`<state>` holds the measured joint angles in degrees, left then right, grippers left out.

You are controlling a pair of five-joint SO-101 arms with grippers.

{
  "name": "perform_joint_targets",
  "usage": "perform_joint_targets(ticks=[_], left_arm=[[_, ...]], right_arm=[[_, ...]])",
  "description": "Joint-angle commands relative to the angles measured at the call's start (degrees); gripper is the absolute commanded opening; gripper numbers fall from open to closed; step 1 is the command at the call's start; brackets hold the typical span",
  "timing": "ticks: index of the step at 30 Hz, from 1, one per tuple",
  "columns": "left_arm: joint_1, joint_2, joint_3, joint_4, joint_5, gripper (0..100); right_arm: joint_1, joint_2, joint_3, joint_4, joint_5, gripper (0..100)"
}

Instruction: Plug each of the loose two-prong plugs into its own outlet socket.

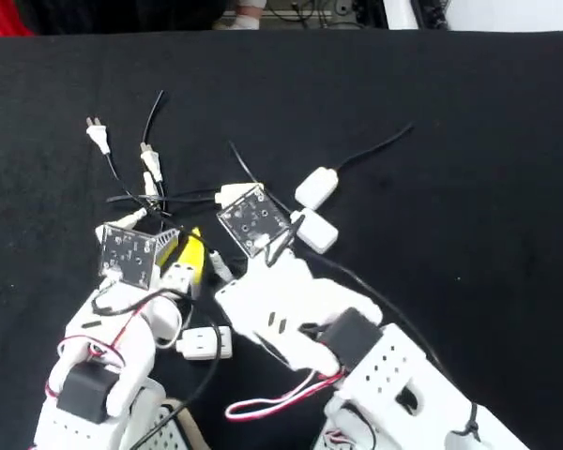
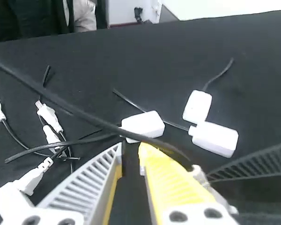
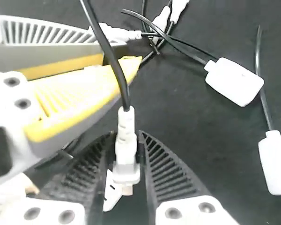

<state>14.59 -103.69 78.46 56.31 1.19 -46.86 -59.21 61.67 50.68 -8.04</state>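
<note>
My right gripper [image 3: 126, 137] is shut on a white two-prong plug [image 3: 125, 165], whose black cord [image 3: 113, 70] runs up between the black fingers. The cord crosses the tip of my left gripper [image 3: 133, 58], which lies right beside it. In its own view my left gripper [image 2: 130, 146] shows a grey finger [image 2: 91, 183] and a yellow finger [image 2: 168, 183] close together, with a thin dark slit between them. White outlet sockets [image 2: 143, 124] [image 2: 197, 106] [image 2: 214, 138] lie just beyond it. Loose plugs [image 1: 97, 136] [image 1: 150, 159] lie at the far left.
A tangle of black cords [image 1: 159, 199] lies between the loose plugs and the sockets [image 1: 316, 187] [image 1: 317, 232]. Another white socket [image 1: 206, 342] sits near the left arm's base. Both arms crowd the near middle of the black cloth [image 1: 469, 141].
</note>
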Motion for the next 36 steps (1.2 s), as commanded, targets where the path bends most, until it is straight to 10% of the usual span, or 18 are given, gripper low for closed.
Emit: perform_joint_targets(ticks=[1,19,28,36], left_arm=[[2.3,-0.3,-4.9,3.3,-2.5,8],[12.1,-0.4,-11.6,16.0,-9.6,8],[-9.5,-0.4,-7.3,19.3,-29.3,8],[-9.3,-0.4,1.0,13.8,-28.7,8]], right_arm=[[-2.5,0.3,0.8,-1.4,-0.6,1.1],[-3.8,0.0,4.9,-1.1,-0.5,1.1],[2.8,0.0,3.5,1.0,-6.9,1.1],[10.8,0.0,2.3,-9.7,-9.1,1.1]])
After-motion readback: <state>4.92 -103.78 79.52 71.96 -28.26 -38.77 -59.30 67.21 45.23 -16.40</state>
